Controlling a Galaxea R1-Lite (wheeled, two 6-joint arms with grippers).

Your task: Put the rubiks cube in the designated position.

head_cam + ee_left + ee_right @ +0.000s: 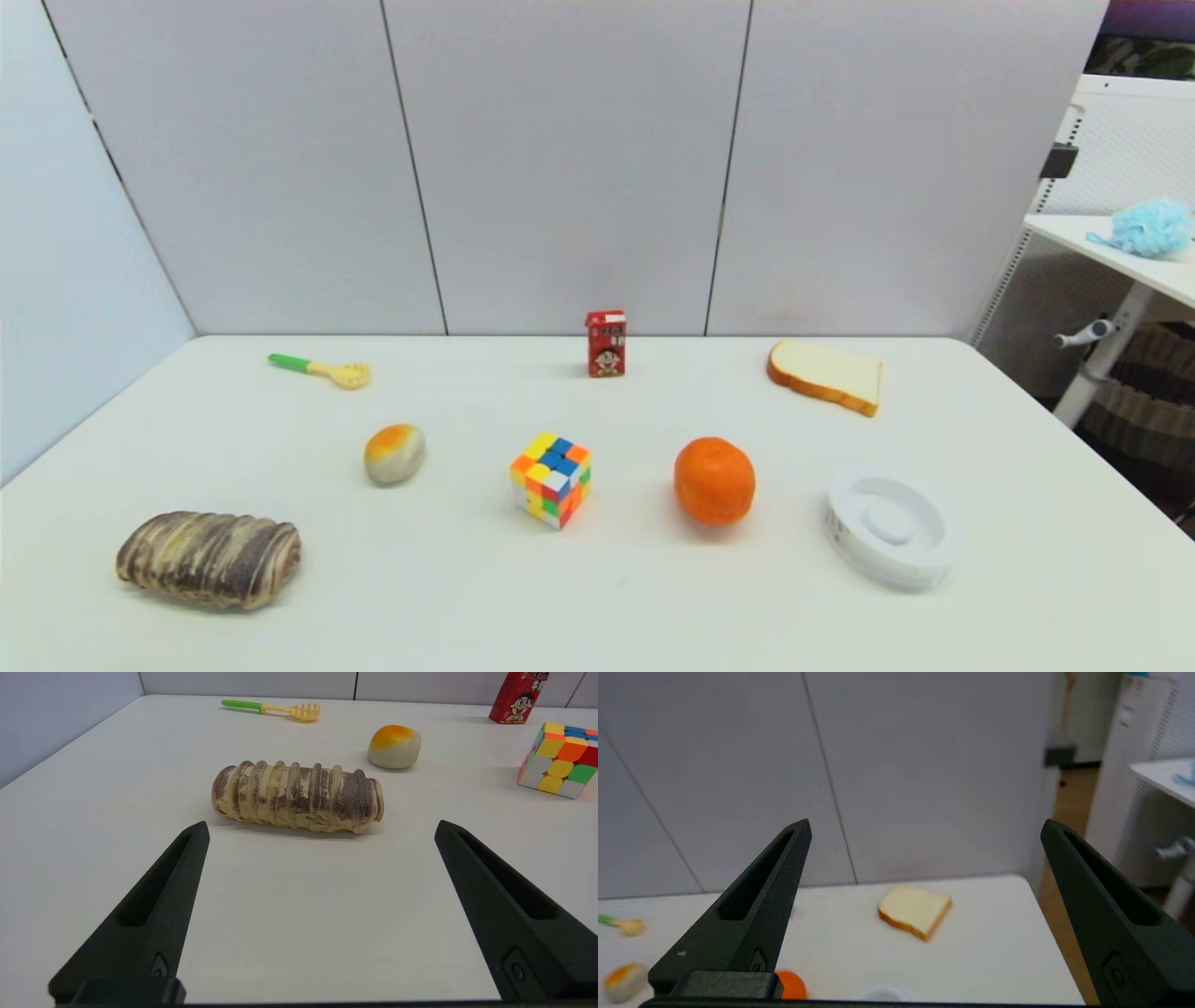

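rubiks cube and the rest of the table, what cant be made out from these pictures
- Rubiks cube: head view shows three faces; underside and far faces hidden. Left wrist view's edge cuts it off.
- Designated position: unmarked.
- Orange: right wrist view, mostly behind the right gripper.
- Red carton: print too small in head view.
- Left gripper: outside head view.
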